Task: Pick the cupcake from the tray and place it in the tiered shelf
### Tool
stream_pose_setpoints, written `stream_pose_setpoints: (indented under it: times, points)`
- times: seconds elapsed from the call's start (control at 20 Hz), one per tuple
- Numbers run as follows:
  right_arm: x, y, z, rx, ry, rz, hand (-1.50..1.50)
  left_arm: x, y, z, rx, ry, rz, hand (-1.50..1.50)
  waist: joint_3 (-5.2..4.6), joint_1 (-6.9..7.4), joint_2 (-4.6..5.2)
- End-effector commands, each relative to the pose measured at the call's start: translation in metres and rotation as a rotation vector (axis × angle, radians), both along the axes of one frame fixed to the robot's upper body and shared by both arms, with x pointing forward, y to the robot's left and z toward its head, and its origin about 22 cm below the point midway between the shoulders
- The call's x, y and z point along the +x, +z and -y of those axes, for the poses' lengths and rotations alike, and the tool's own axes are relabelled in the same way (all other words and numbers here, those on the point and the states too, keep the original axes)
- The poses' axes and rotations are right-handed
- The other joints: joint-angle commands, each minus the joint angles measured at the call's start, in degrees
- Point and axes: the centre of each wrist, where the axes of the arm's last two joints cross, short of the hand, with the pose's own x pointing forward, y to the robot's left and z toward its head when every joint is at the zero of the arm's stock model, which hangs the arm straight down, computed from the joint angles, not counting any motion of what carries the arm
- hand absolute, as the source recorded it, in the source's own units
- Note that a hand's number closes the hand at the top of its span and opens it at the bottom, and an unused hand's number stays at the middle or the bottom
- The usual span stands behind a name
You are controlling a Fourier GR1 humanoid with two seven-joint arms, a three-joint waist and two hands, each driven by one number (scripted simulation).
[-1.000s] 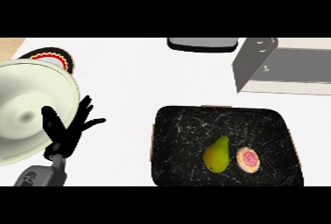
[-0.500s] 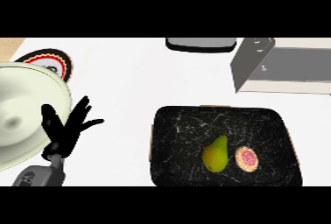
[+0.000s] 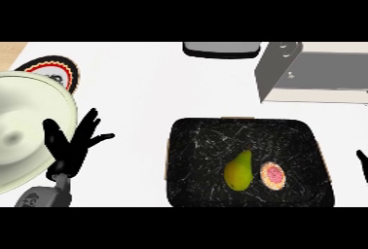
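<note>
The cupcake [image 3: 273,175], seen from above as a round pink top with a pale rim, lies in the black marbled tray [image 3: 208,146] toward its lower right part, just beside a green-yellow pear [image 3: 239,170] that lies to its left with the narrow end pointing up the view. The tray sits on the white counter [image 3: 151,92] at the lower middle and right. Above it, at the upper right, stands the grey tiered shelf [image 3: 316,73], well apart from the cupcake, with a tall side wall facing left. A dark grey flat object [image 3: 221,49] lies along the top edge near the shelf. At the left, the left hand [image 3: 70,144] shows with its fingers straight and spread apart, pointing up, holding nothing, resting next to a large pale cream bowl [image 3: 25,131] that fills the left edge. Behind the bowl a round plate [image 3: 50,70] with a red, black and white patterned rim is partly hidden. Only a small black sliver of the right hand [image 3: 362,164] shows at the right edge beside the tray, and I cannot tell how its fingers stand
</note>
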Motion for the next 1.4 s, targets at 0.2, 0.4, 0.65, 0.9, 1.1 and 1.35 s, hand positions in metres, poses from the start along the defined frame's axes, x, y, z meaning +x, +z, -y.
stream_pose_setpoints:
  times: [0.2, 0.4, 0.65, 0.9, 1.1, 1.35]
  points:
    - [0.018, -0.03, -0.024, -0.027, -0.156, -0.165, -1.5, -0.007, -0.015, 0.0, 0.003, 0.011, -0.076, 0.0, -0.22, -1.02, 0.15]
    - [0.035, -0.044, -0.031, -0.069, -0.173, -0.185, -1.5, -0.002, 0.001, -0.017, 0.018, 0.024, -0.07, 0.0, -0.05, -0.99, 0.0]
    - [0.056, -0.053, -0.061, -0.076, -0.18, -0.144, -1.5, -0.008, -0.016, 0.001, 0.005, 0.038, -0.057, 0.0, -0.04, -1.48, -0.08]
    - [0.057, -0.05, -0.08, -0.083, -0.158, -0.123, -1.5, 0.003, -0.007, -0.009, 0.015, 0.031, -0.073, 0.0, 0.04, -2.57, -0.25]
    - [0.064, -0.074, -0.079, -0.093, -0.151, -0.131, -1.5, -0.006, -0.013, -0.018, 0.002, 0.047, -0.065, 0.0, 0.1, -2.45, -0.26]
    - [0.066, -0.078, -0.094, -0.122, 0.118, -0.274, 1.5, -0.017, -0.015, -0.02, 0.009, 0.024, -0.093, 0.0, 0.07, -1.62, -0.19]
